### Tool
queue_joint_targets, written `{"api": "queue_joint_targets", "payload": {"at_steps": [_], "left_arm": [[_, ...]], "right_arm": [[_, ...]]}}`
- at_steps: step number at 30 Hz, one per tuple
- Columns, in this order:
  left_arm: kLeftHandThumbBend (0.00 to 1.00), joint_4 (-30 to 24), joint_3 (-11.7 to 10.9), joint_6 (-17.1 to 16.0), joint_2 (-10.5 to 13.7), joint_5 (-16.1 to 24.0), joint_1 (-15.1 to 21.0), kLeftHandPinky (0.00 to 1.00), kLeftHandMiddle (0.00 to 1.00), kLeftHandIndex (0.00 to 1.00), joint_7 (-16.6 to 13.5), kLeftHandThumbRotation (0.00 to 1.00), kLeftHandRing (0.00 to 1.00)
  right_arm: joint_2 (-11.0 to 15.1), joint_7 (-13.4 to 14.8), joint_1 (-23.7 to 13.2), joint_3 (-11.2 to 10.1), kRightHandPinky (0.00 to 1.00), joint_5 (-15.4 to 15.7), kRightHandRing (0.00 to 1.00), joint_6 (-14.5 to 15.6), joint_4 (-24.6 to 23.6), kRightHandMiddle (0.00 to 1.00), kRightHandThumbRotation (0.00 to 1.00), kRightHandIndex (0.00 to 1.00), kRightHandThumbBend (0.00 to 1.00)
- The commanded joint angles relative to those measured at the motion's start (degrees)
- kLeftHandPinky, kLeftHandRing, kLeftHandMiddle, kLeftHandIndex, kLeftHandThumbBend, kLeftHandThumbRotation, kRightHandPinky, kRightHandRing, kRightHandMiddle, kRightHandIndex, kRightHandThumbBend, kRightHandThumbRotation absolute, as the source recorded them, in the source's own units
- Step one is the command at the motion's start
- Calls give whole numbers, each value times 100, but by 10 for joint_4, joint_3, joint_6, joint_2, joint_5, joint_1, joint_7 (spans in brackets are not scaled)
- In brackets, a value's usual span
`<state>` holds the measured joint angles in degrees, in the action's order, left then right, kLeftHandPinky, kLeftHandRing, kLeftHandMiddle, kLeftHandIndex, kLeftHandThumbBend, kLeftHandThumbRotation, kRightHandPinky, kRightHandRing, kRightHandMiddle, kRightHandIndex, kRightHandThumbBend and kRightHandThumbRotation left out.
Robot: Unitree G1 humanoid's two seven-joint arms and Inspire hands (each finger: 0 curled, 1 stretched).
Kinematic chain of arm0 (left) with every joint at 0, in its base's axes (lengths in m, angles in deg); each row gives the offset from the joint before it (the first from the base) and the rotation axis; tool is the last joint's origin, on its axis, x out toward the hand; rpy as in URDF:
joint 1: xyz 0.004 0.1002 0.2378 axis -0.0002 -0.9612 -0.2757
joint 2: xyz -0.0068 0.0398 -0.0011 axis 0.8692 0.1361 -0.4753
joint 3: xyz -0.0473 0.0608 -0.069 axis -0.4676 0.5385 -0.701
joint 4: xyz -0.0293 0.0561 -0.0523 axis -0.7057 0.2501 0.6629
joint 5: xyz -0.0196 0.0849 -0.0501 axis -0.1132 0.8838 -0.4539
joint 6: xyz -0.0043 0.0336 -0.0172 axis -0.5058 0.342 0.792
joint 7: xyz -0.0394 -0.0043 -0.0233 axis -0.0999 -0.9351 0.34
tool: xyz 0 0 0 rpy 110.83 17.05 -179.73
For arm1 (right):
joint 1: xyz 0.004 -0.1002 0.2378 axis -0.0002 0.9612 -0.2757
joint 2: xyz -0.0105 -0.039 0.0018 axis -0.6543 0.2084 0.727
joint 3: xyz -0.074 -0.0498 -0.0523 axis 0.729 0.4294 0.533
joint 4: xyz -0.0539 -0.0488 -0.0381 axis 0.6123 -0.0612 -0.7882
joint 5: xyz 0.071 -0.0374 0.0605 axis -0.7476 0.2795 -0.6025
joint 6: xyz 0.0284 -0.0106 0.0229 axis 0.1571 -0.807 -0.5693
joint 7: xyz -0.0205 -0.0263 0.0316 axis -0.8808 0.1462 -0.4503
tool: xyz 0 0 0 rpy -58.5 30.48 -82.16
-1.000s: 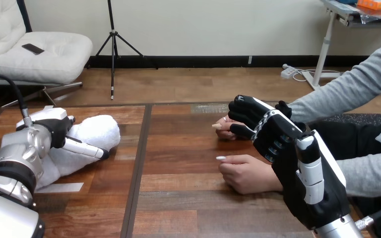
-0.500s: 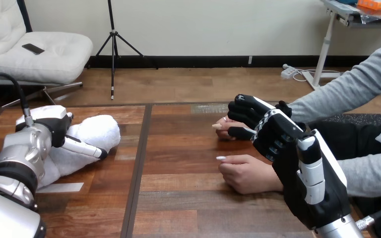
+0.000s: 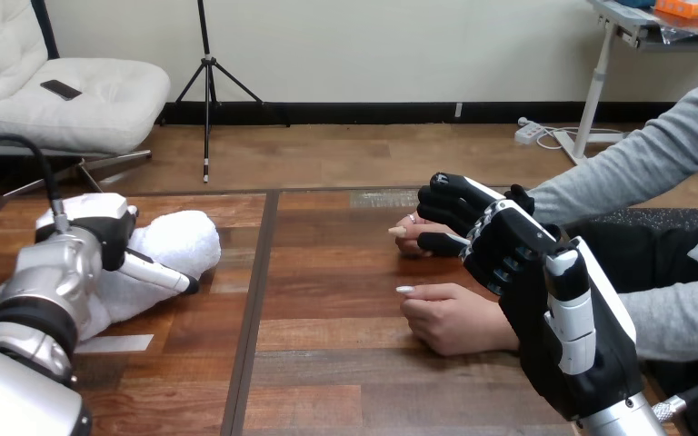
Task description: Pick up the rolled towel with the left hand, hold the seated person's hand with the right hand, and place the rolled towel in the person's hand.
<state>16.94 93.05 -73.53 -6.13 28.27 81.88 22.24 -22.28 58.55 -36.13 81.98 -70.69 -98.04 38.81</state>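
Head view: near the left edge of the brown wooden desk (image 3: 327, 372), the white rolled terry towel (image 3: 180, 241) lies flat. The left robot hand (image 3: 100, 238) is laid on it, probably to take it; whether it grasps cannot be told. Toward the right edge, the person's nearer hand (image 3: 454, 318) rests idle, loosely closed. In front of it, the right robot hand (image 3: 495, 241) hovers open.
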Motion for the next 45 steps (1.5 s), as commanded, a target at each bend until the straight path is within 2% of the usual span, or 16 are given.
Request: {"api": "queue_joint_targets", "payload": {"at_steps": [1,16,31,45], "left_arm": [[100,1,11,6,-7,9,51,100,100,100,-19,65,100],[100,6,22,16,-14,12,62,100,100,100,-6,61,100],[100,12,31,10,-24,17,71,100,100,100,2,62,100],[100,20,46,27,-41,19,78,100,100,100,8,62,100]], "right_arm": [[-7,0,-19,-3,78,-10,86,-17,-23,85,100,84,79],[-11,6,-13,2,76,-7,85,-18,-38,84,100,83,80],[-13,9,2,6,75,-18,84,-10,-62,84,100,82,84],[-13,0,12,9,73,-38,85,-22,-78,84,99,82,84]]}}
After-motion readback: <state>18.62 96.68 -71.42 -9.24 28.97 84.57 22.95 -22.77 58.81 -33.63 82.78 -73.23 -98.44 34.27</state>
